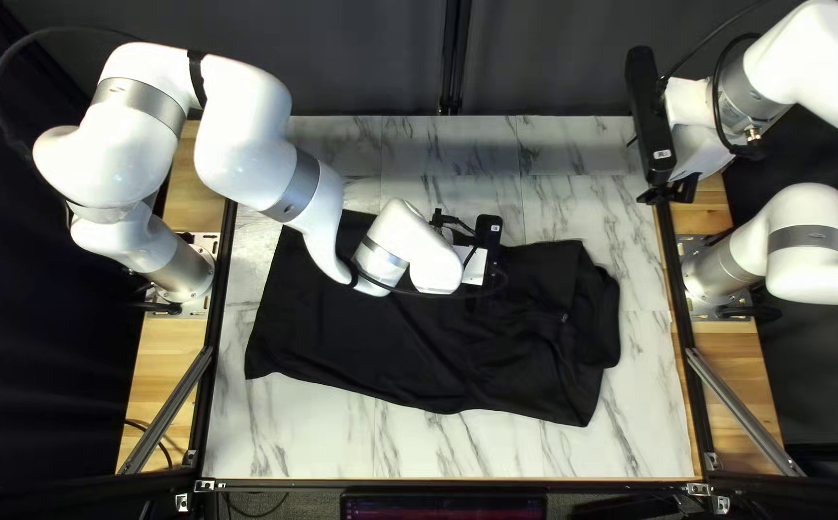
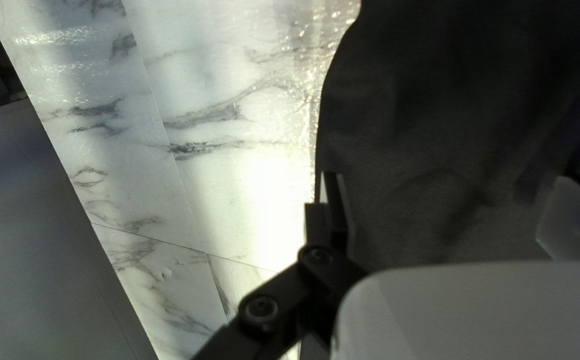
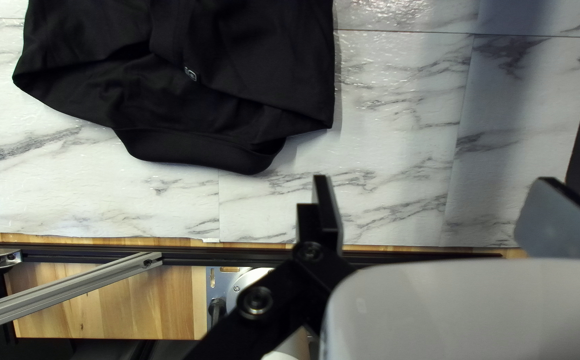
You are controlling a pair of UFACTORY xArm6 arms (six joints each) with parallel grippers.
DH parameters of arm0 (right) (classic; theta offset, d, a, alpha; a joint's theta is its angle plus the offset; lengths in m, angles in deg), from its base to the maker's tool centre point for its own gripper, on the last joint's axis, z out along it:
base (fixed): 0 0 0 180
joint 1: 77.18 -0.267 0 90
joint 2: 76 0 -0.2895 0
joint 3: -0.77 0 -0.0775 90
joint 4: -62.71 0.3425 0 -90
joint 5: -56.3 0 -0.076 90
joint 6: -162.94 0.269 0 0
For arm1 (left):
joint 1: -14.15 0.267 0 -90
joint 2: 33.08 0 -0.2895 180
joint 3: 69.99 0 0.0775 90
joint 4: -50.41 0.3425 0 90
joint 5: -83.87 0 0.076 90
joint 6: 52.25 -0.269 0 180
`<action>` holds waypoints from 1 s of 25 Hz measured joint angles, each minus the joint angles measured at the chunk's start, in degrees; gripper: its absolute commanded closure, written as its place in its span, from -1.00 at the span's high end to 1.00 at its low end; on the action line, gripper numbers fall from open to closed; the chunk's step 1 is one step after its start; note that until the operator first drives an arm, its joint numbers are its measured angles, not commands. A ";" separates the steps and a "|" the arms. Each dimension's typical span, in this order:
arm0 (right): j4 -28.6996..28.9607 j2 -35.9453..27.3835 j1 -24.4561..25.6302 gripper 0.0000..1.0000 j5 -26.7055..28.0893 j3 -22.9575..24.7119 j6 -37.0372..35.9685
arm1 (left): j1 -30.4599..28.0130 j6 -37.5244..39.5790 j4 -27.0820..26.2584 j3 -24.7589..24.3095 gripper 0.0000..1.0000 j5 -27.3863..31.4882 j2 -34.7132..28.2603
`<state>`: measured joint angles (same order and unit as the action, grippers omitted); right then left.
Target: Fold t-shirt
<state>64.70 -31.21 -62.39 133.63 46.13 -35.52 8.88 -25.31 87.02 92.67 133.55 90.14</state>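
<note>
The black t-shirt [image 1: 371, 347] lies across the middle of the tabletop [image 1: 645, 385], its end toward the right arm bunched in loose layers. The left hand [image 1: 475, 279] is over it, fingers spread; whether they touch the cloth, I cannot tell. The right hand [image 1: 669, 193], also open, is apart from the shirt. Grey veins and seams cross the white surface, pale wood [image 1: 178, 361] flanks it, and a dark curtain [image 1: 361, 63] hangs behind.
</note>
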 measured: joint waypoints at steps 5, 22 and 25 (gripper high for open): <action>0.00 0.00 0.00 1.00 0.00 0.00 0.00 | 0.13 0.16 -0.24 -0.13 0.78 0.15 0.00; 0.00 0.00 0.00 1.00 0.00 0.00 0.00 | 0.47 -0.18 -1.81 -0.42 -0.63 0.31 -0.10; 0.00 0.00 0.00 1.00 0.00 0.00 0.00 | 0.63 -0.20 -2.05 -0.34 -0.85 0.21 0.20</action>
<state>64.70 -31.21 -62.39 133.63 46.13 -35.52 9.52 -25.51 84.97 92.33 133.76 90.35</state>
